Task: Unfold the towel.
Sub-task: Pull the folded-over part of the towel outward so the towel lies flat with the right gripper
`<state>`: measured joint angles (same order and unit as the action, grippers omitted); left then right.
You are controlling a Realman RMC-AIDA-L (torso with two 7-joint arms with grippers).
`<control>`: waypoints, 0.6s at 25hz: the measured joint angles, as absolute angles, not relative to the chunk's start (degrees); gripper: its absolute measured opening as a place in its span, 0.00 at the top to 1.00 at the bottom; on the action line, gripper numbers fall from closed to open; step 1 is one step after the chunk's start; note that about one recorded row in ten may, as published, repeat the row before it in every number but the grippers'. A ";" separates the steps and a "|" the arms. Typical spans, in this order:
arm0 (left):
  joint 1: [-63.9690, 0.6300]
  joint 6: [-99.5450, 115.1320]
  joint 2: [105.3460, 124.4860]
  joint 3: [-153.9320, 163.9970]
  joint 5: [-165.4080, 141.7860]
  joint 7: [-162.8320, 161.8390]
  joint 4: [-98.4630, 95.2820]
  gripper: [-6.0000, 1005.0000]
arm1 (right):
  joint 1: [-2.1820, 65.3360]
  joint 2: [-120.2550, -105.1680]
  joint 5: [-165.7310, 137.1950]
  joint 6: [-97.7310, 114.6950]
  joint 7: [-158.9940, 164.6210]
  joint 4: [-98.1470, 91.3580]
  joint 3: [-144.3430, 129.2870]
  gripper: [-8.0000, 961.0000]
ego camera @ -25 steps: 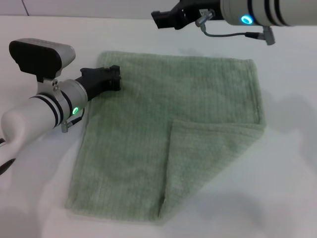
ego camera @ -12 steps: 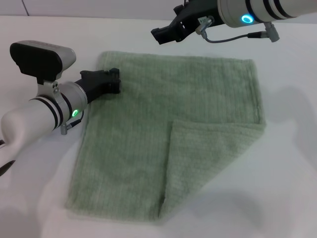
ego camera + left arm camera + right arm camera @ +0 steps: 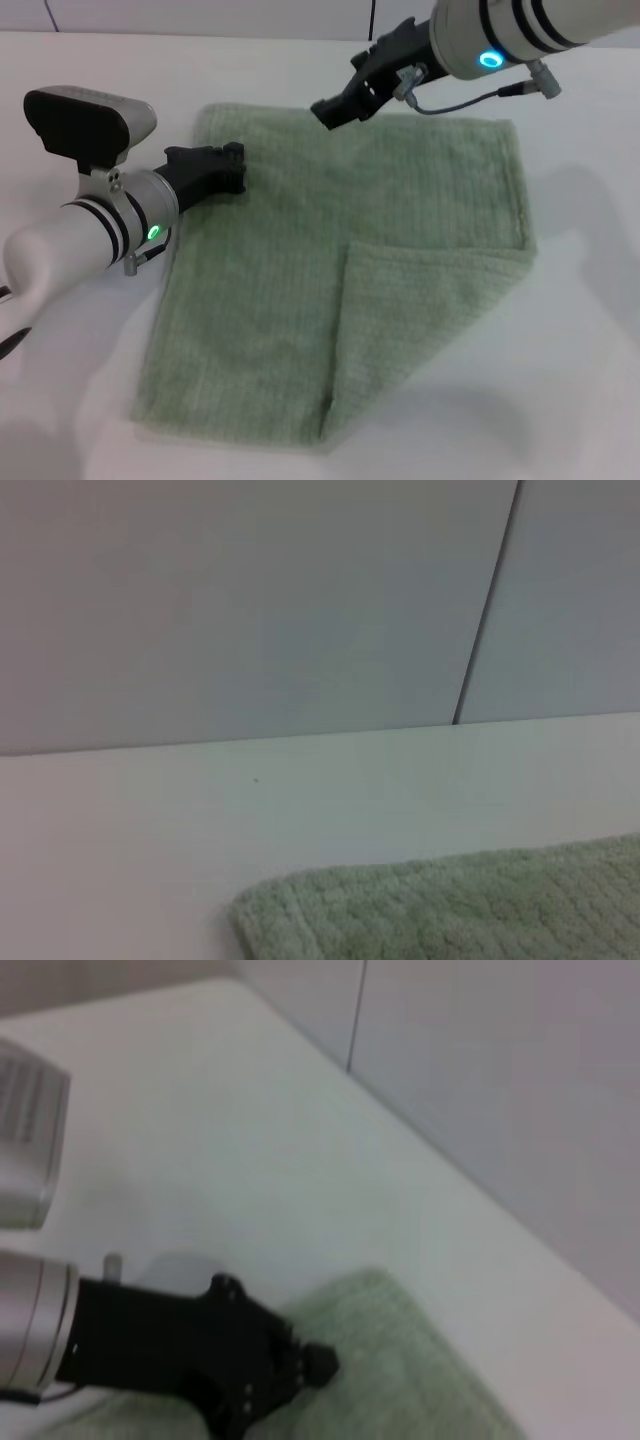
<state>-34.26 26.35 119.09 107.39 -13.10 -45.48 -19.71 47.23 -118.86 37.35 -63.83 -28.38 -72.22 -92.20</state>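
Left tool (image 3: 236, 167) tips hidden against towel (image 3: 300, 290).

Towel (image 3: 330, 270): pale sage green, fine ribbed pattern. Counter (image 3: 580, 380): plain white. Left end effector (image 3: 232, 168) and right end effector (image 3: 330, 108): black; arms white, black bands.

head overhead, wrists low, sharing towel (image 3: 340, 270)

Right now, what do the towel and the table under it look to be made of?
The towel looks like soft terry cloth, pale sage green, with fine ribbed loops and a hemmed edge. The table looks like a smooth, matt white laminate or painted board; which one cannot be told.
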 joint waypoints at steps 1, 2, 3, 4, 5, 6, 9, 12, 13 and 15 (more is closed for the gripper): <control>-34.18 26.35 119.07 107.40 -13.10 -45.53 -19.79 1.00 | 47.48 -118.86 37.36 -64.42 -28.39 -71.89 -92.21 0.23; -34.14 26.35 119.05 107.40 -13.10 -45.56 -19.85 1.00 | 47.65 -118.86 37.37 -65.07 -28.41 -71.66 -92.24 0.23; -34.12 26.35 119.05 107.40 -13.10 -45.58 -19.87 1.00 | 47.75 -118.86 37.38 -65.71 -28.46 -71.53 -92.30 0.23; -34.10 26.35 119.04 107.40 -13.10 -45.60 -19.91 1.00 | 47.84 -118.86 37.45 -66.36 -28.53 -71.52 -92.35 0.23; -34.10 26.35 119.03 107.40 -13.10 -45.62 -19.91 1.00 | 47.94 -118.85 37.53 -67.17 -28.60 -71.54 -92.38 0.23; -34.10 26.36 119.03 107.40 -13.10 -45.64 -19.92 1.00 | 48.05 -118.85 37.61 -68.05 -28.63 -71.60 -92.37 0.23; -34.10 26.36 119.01 107.40 -13.10 -45.64 -19.94 1.00 | 48.35 -118.84 37.66 -70.61 -28.65 -71.78 -92.34 0.23; -34.09 26.37 119.00 107.40 -13.09 -45.62 -19.95 1.00 | 49.13 -118.84 37.68 -72.72 -29.12 -70.74 -92.41 0.23; -34.10 26.37 119.00 107.40 -13.10 -45.49 -19.95 1.00 | 49.43 -118.85 37.69 -73.26 -29.33 -70.08 -92.44 0.23; -34.10 26.37 119.00 107.40 -13.09 -45.40 -19.95 1.00 | 50.22 -118.87 37.71 -73.95 -29.63 -68.36 -92.54 0.23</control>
